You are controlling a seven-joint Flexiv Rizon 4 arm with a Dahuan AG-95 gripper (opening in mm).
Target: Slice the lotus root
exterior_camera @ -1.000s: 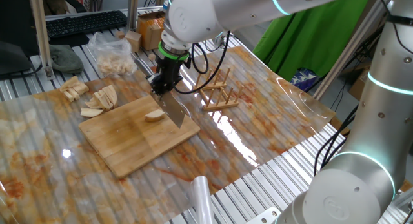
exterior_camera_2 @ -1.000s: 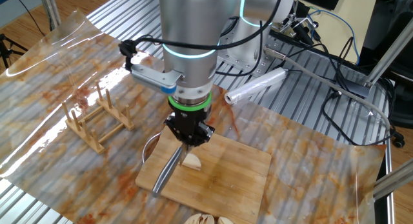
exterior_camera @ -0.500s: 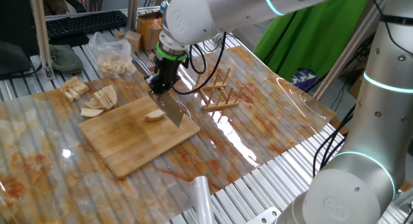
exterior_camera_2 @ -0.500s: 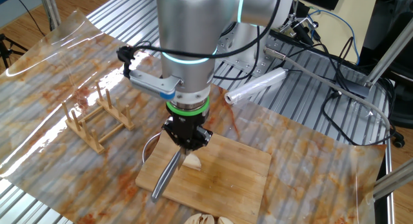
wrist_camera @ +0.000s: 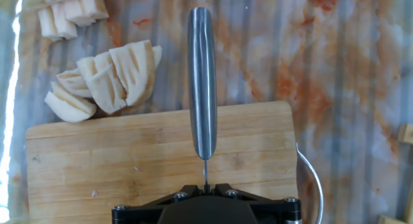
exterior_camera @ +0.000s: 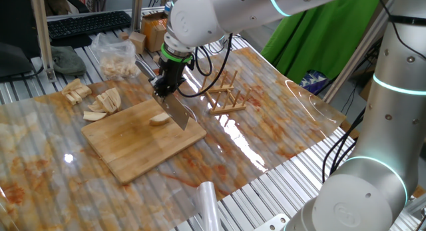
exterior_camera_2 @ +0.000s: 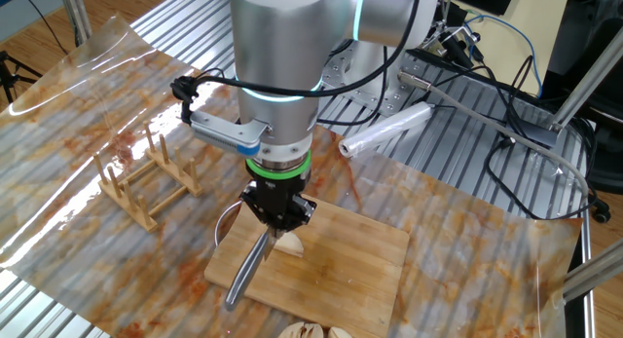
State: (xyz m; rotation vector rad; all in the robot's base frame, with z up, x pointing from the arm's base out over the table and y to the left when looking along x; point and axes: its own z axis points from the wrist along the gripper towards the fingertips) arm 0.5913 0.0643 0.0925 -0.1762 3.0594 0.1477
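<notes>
Hand view shows cut lotus slices (wrist_camera: 106, 79) at ten o'clock; gripper (exterior_camera: 164, 91) clamps knife (exterior_camera: 176, 112) beside the remaining piece (exterior_camera: 159, 120).

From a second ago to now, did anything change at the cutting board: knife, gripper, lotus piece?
Hardly anything. In the other fixed view the gripper and the knife it holds have crept slightly toward the board's near-left edge; the grip is unchanged. The lotus piece on the board, the cut slices beside it and the wooden rack lie as before.
</notes>
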